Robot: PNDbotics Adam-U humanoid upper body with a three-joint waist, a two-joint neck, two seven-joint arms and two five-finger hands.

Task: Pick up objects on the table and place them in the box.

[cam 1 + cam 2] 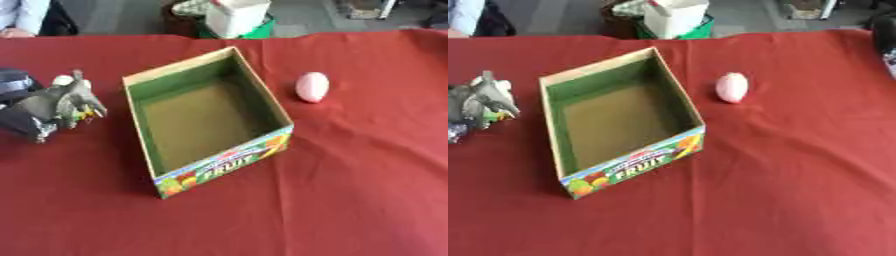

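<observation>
Lying lengthwise away: pink egg (pixel 312 86)

1. Illumination: even, moderately bright, diffuse; no glare on the red cloth of the bench (pixel 350 200).
2. Shadows: soft. The box (pixel 206 120) interior is shaded along its walls; a faint shadow lies beside the pink egg-shaped object (pixel 312 87).
3. Sharpness: both views are soft overall; the box lettering is blurred, and the left hand (pixel 52 105) lacks detail.
</observation>
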